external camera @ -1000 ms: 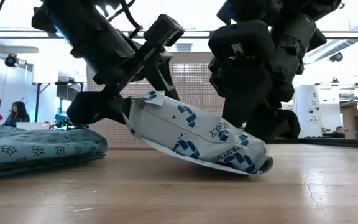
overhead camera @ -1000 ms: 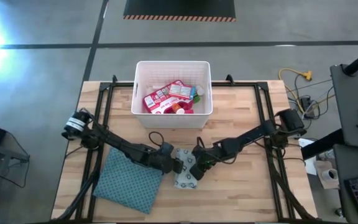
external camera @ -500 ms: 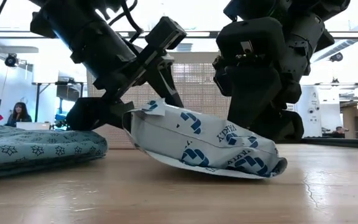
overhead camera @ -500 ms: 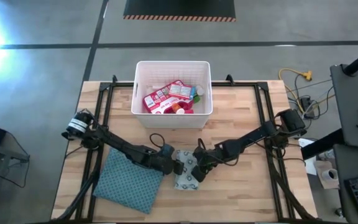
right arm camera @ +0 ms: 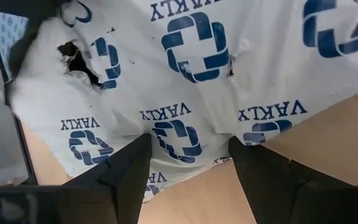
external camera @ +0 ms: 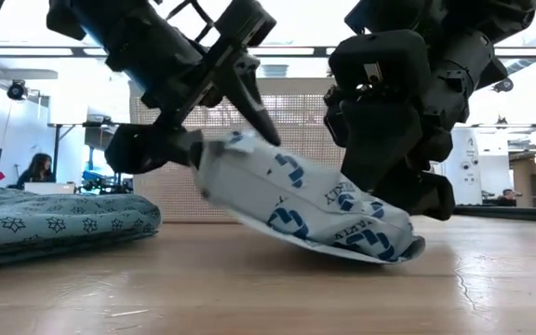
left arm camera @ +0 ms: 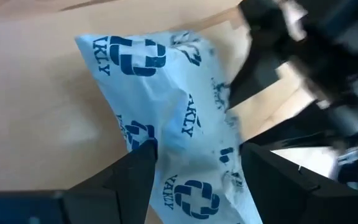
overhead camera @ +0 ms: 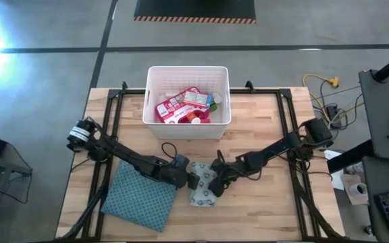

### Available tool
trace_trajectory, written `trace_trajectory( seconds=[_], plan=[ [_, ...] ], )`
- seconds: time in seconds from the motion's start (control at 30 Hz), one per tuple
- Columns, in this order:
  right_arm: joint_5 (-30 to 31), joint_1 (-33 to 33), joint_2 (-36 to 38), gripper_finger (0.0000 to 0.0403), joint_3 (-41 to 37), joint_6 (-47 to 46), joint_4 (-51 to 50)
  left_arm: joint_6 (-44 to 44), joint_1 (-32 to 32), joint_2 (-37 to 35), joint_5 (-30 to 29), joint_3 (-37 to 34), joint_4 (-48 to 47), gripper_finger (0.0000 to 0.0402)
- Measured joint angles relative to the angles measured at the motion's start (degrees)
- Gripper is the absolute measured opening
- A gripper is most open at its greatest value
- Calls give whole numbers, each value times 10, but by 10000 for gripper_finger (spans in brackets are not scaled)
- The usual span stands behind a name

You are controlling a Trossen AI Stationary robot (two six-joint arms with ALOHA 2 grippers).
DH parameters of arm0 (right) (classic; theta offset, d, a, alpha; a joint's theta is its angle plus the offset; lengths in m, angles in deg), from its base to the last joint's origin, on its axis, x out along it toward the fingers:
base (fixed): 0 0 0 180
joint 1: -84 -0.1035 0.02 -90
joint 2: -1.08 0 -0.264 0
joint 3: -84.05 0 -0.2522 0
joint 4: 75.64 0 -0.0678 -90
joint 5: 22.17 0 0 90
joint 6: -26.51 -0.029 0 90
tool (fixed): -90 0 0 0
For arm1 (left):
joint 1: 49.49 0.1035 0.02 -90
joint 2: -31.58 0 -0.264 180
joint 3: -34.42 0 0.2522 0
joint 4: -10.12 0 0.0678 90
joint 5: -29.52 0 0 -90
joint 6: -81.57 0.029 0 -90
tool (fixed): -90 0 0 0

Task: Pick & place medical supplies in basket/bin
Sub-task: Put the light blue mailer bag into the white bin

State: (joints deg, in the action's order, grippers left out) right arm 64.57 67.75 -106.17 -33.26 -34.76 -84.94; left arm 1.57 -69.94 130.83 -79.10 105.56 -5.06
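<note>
The pale soft pack (external camera: pixel 305 200) with blue cross marks is tilted at the table's middle, near the front. Its left end is raised and its right end (external camera: pixel 384 249) rests on the wood. My left gripper (overhead camera: pixel 193 179) is shut on the raised end and my right gripper (overhead camera: pixel 213 183) on the low end. The white bin (overhead camera: pixel 152 101) stands at the far middle with a red-and-white case (overhead camera: pixel 181 104), boxes and bottles inside. My left gripper pinches the pack's raised end (left arm camera: pixel 188 180) between its two fingers (left arm camera: pixel 138 171), which slant down from the table's left. That end hangs clear of the table and the pack slopes down away from it. My right gripper has the pack's low end (right arm camera: pixel 188 155) between its two fingers (right arm camera: pixel 129 168), slanting down from the table's right. The wrapper is creased between them. This end lies on the table.
A blue-green patterned cloth (overhead camera: pixel 140 199) lies at the near left, close beside my left gripper. Dark frame rails (overhead camera: pixel 107 155) run along both sides of the table. Bare wood (overhead camera: pixel 262 128) lies between the grippers and the bin. A person sits far off in the room (external camera: pixel 28 169).
My left gripper has dipped a little and come up again, so the pack's raised end now stands slightly higher than a second ago. The pack's low end has stayed on the table under my right gripper.
</note>
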Motion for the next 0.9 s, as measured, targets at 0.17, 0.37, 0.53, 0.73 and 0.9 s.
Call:
trace_trajectory(
  seconds=[0.17, 0.37, 0.53, 0.73, 0.9],
  plan=[
    [8, 0, -1, 219, 0, 1, 3, -18, -2, -18, 10, 0, -84, 217],
    [8, 0, -1, 219, -1, 6, 5, -33, -2, -53, -1, -1, -146, 217],
    [9, 0, -1, 219, -1, 13, 6, -33, -2, -30, -2, -1, -116, 219],
    [9, 0, -1, 219, -1, 17, 7, -29, -1, -13, -2, -2, -74, 250],
    [10, -1, -1, 219, -1, 27, 7, -29, 2, -12, -2, -14, -72, 270]
  ],
)
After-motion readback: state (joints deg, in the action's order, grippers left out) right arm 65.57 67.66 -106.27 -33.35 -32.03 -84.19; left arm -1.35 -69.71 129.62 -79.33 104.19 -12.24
